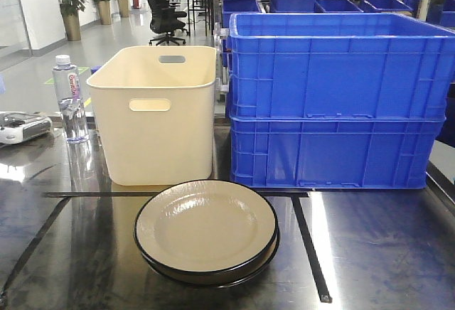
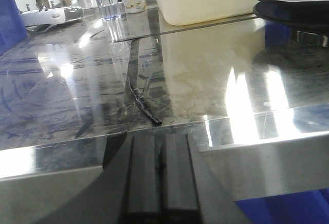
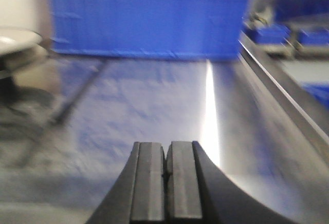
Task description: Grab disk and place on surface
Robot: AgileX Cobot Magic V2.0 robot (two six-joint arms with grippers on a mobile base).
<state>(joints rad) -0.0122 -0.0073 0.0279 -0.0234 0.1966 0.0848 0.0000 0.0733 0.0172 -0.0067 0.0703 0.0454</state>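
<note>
1. Front-facing view: the disk (image 1: 205, 229), apparently stacked on a second one, is seen on the surface (image 1: 377, 253) near its front edge, just before the cream bin (image 1: 156, 114) and blue crates (image 1: 334, 104).
2. Open room is left to the disk's right.
3. Left jaws (image 2: 160, 170) are pressed together, empty, at the surface's edge.
4. Right jaws (image 3: 166, 180) are closed, empty, though blurred.

Glossy tabletop (image 1: 370, 253), stacked plates (image 1: 206, 230), tub (image 1: 156, 114), crates (image 1: 334, 104)
</note>
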